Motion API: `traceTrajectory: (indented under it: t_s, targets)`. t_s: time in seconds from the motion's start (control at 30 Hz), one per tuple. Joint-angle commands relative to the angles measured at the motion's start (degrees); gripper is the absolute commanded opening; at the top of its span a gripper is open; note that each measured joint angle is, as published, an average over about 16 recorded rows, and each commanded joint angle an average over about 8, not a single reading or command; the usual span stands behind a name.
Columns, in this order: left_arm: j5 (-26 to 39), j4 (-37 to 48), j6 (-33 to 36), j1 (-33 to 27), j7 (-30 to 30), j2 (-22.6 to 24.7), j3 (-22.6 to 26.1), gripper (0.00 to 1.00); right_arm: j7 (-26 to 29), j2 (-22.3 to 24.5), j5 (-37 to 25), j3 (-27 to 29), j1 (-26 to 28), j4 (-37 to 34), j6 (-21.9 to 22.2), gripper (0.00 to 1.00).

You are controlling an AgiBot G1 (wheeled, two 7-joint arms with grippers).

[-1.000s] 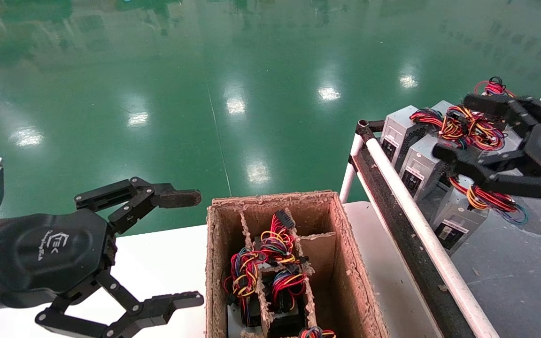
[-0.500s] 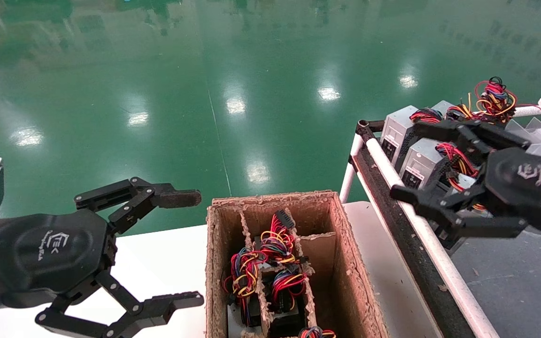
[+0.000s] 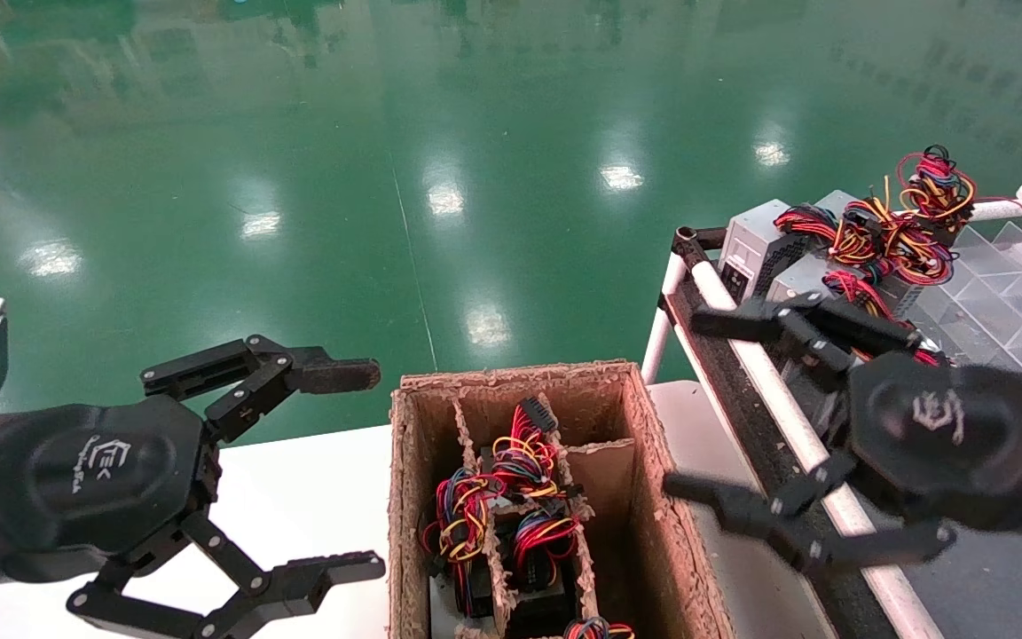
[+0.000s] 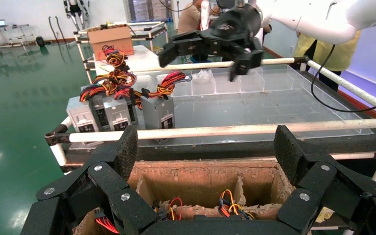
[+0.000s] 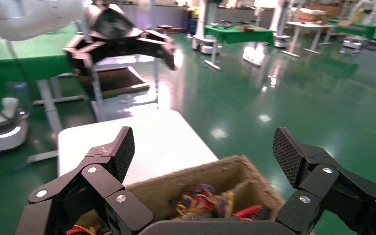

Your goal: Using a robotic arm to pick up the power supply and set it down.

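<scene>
Four grey power supplies (image 4: 158, 111) with red and yellow wire bundles stand in a row on the railed shelf; two of them (image 3: 755, 244) show in the head view at right. My right gripper (image 3: 687, 404) is open and empty, over the white rail (image 3: 764, 373) between that shelf and the cardboard divider box (image 3: 653, 497). In the right wrist view its fingers (image 5: 120, 149) frame the box (image 5: 235, 169) and the wires inside it. My left gripper (image 3: 371, 469) hangs open and empty left of the box, over the white table.
The divider box holds several wired units (image 3: 511, 497) in its compartments. A clear plastic tray (image 4: 254, 93) lies on the shelf behind the supplies. The white table (image 3: 307, 497) spreads left of the box. Green floor lies beyond.
My right gripper has moved from over the shelf's power supplies left across the rail toward the cardboard box, staying open and empty. The left arm has not moved.
</scene>
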Motion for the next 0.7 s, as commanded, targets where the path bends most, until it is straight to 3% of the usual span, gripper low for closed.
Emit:
traceTrajectory:
  t_s: [0.03,0.33,0.7]
  targets:
    - [0.0,0.0,0.0,0.0,0.0,0.0,0.0,1.0,0.6,-0.2,0.0,0.2,-0.5,1.3,-0.3,1.0]
    - [0.0,0.0,0.0,0.0,0.0,0.0,0.0,1.0,2.9,-0.9,0.0,0.8,-2.2,6.3,-1.5,1.0]
    - [0.0,0.0,0.0,0.0,0.0,0.0,0.0,1.0,2.9,-0.9,0.0,0.9,-2.4,6.5,-1.6,1.0]
